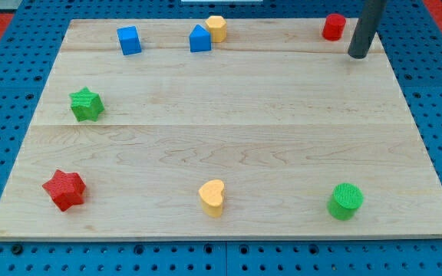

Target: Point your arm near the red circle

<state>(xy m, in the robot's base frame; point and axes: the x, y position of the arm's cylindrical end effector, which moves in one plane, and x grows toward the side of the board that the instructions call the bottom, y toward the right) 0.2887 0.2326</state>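
Note:
The red circle (333, 27), a short red cylinder, stands near the board's top right corner. My tip (357, 56) is the lower end of a dark rod coming down from the view's top right. It is moving over the board just right of and below the red circle, a small gap apart from it, not touching.
A wooden board (229, 138) lies on a blue pegboard. A blue cube (129, 40), a blue house-shaped block (199, 38) and a yellow block (216, 27) sit along the top. A green star (86, 104), red star (64, 189), yellow heart (212, 197) and green cylinder (345, 201) lie lower.

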